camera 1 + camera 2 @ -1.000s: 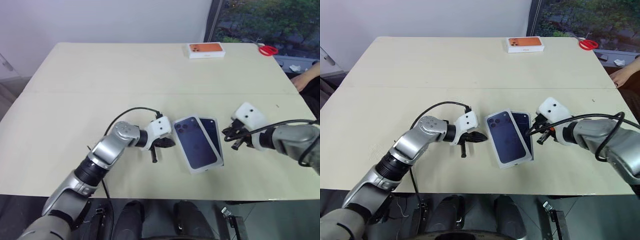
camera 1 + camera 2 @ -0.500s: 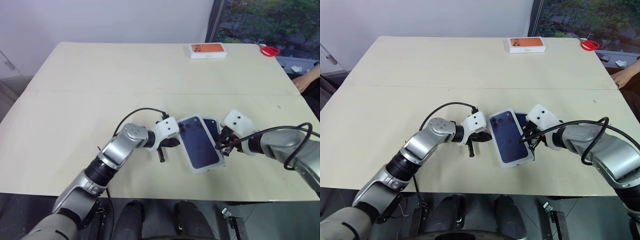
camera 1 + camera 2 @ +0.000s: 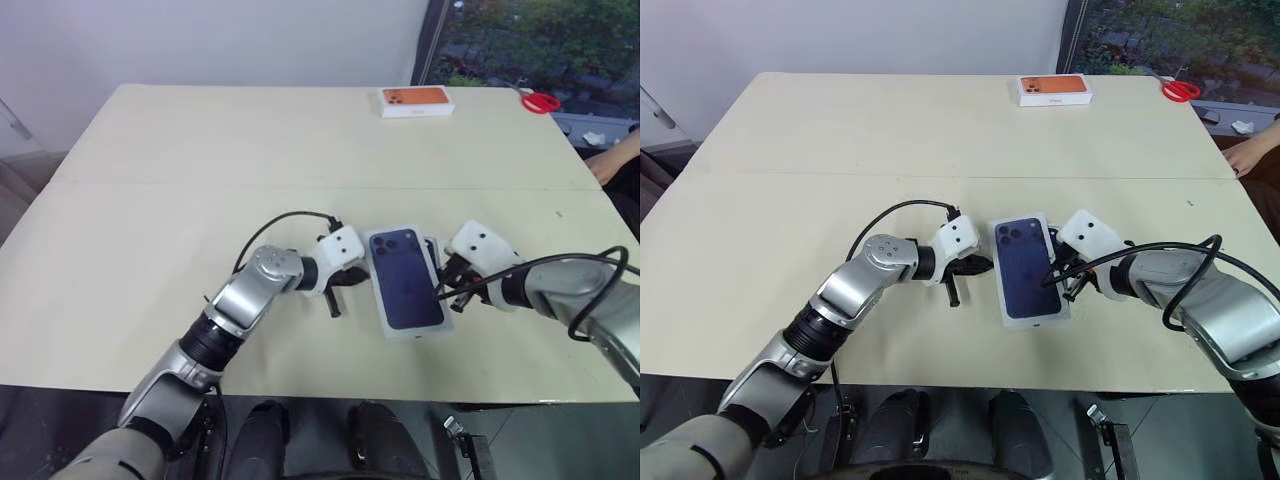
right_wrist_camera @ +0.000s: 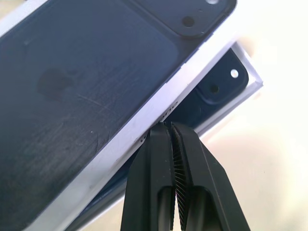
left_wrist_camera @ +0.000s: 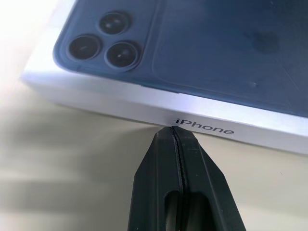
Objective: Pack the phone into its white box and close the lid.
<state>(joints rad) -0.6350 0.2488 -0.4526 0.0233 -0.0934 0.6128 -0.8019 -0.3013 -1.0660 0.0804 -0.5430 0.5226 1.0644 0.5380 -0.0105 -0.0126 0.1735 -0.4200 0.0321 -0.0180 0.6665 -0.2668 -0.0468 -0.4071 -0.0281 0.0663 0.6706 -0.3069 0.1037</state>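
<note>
Lid [image 3: 405, 292] sits skewed on top of the white box [image 4: 240, 91], not seated yet; the phone [image 4: 219, 84] lies inside the box, one dark corner peeking out from under the lid on the right-gripper side. All of this is near the front-middle of the table [image 3: 200, 160]. Left gripper [image 5: 176, 132] has its fingers pressed together, tip touching the lid's side wall just under the printed lettering. Right gripper [image 4: 167, 126] is also pinched to a narrow slit, tip against the opposite long wall of the lid. Step in hand looks like squaring the lid over the box by pushing from both sides. To do it well: keep both tips low on the lid walls, push evenly so the lid rotates into line instead of sliding the whole stack, then press down only once all four edges match. Versus a second ago: the lid was angled much more and lay only partly over the box with a wide strip of the phone exposed; it is now nearly straight and covers most of it. Both grippers were clear of the lid then, now both touch it. Orange-topped box [image 3: 416, 100] at the far edge is unchanged.
</note>
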